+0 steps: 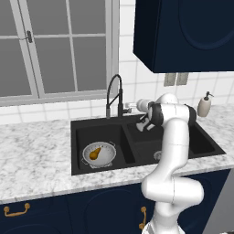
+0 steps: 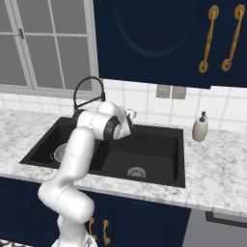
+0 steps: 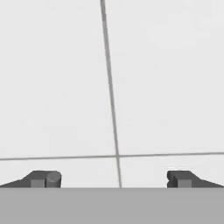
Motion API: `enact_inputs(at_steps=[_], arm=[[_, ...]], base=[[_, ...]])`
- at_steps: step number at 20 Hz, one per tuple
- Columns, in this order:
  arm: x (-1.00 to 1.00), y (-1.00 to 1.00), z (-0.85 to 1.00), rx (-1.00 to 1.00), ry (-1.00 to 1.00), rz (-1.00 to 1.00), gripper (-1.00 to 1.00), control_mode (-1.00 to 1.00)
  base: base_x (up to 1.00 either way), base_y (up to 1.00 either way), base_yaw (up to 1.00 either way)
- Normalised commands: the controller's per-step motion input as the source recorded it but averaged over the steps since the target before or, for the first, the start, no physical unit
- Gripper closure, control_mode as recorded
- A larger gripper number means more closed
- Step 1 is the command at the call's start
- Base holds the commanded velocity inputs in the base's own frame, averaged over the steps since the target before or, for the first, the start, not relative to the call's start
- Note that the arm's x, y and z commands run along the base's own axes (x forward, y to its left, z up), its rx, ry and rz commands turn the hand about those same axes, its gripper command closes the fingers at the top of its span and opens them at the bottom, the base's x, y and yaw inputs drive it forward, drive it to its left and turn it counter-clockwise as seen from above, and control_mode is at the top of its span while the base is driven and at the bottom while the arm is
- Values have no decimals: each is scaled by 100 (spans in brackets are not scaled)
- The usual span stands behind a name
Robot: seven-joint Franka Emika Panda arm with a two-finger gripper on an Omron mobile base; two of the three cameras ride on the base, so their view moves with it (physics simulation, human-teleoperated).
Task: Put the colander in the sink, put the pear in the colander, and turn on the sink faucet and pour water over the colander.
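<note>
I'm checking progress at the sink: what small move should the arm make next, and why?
Probably ease the open, empty gripper sideways toward the sink faucet to reach its handle. The pear already lies in the colander in the sink's left basin, no water is visible, and the hand view faces bare wall tile beside the faucet's base.
</note>
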Motion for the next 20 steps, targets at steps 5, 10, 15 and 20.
enact_inputs(at_steps=[5, 10, 15, 20], arm=[[0, -100, -9, 6, 0, -3, -100, -100], [0, -100, -7, 7, 0, -2, -100, -100], [0, -100, -3, 3, 0, -3, -100, -100], [0, -100, 0, 3, 0, -5, -100, -100]], base=[[0, 0, 0], [0, 0, 0], [0, 0, 0], [0, 0, 0]])
